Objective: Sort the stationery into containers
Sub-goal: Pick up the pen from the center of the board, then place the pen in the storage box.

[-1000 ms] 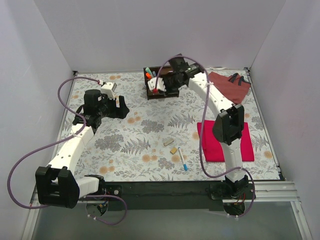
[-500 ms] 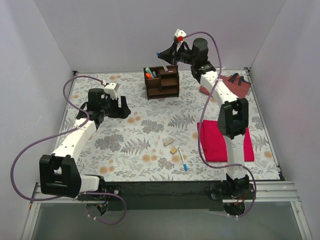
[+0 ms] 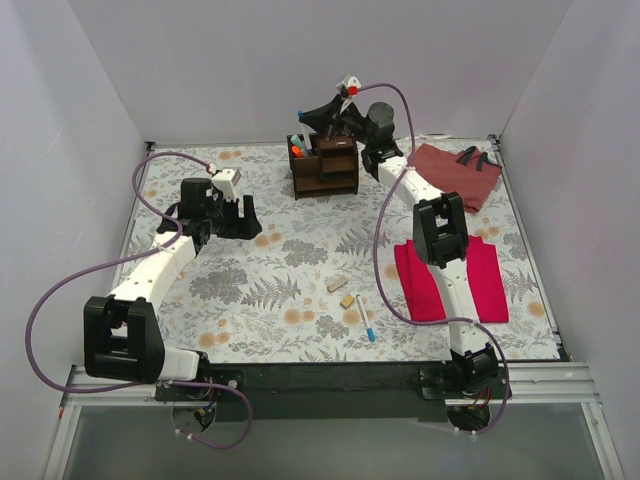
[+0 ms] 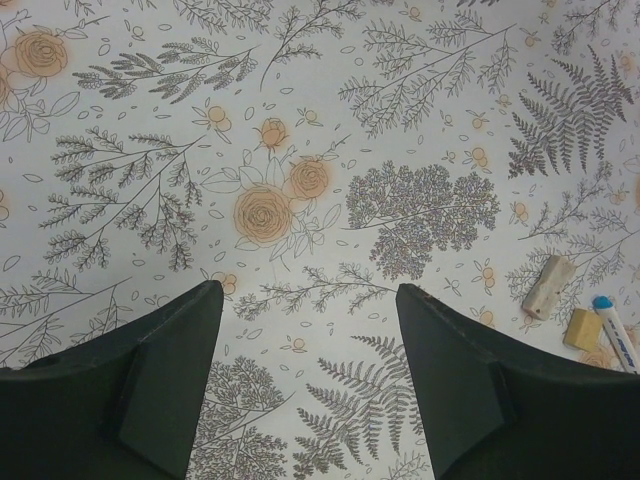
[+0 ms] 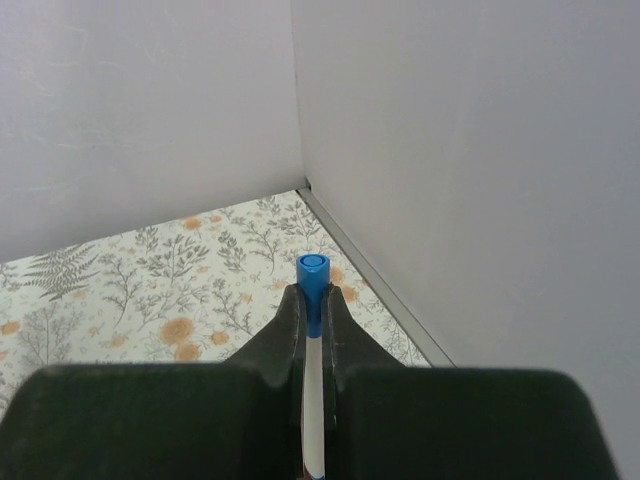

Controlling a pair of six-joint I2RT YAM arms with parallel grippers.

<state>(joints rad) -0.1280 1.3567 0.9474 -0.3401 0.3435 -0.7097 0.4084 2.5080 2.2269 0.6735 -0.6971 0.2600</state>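
Note:
My right gripper [image 3: 309,117] is raised over the back left of the dark brown wooden organiser [image 3: 327,167]. It is shut on a white pen with a blue cap [image 5: 312,278], which stands between the fingers [image 5: 285,335]. Orange- and green-tipped markers [image 3: 299,148] stand in the organiser's left compartment. My left gripper [image 3: 249,214] is open and empty, low over the floral mat [image 4: 308,292]. Two tan erasers [image 3: 342,291] and a blue-tipped pen [image 3: 366,319] lie on the mat; the erasers [image 4: 547,285] and the pen tip [image 4: 612,322] also show in the left wrist view.
A flat red cloth [image 3: 480,285] lies at the right under the right arm. A reddish-brown bag [image 3: 458,172] sits at the back right. White walls close the back and both sides. Purple cables loop off both arms.
My right gripper, still holding the pen, has swung left and higher, over the organiser's back left. The left arm has shifted only slightly.

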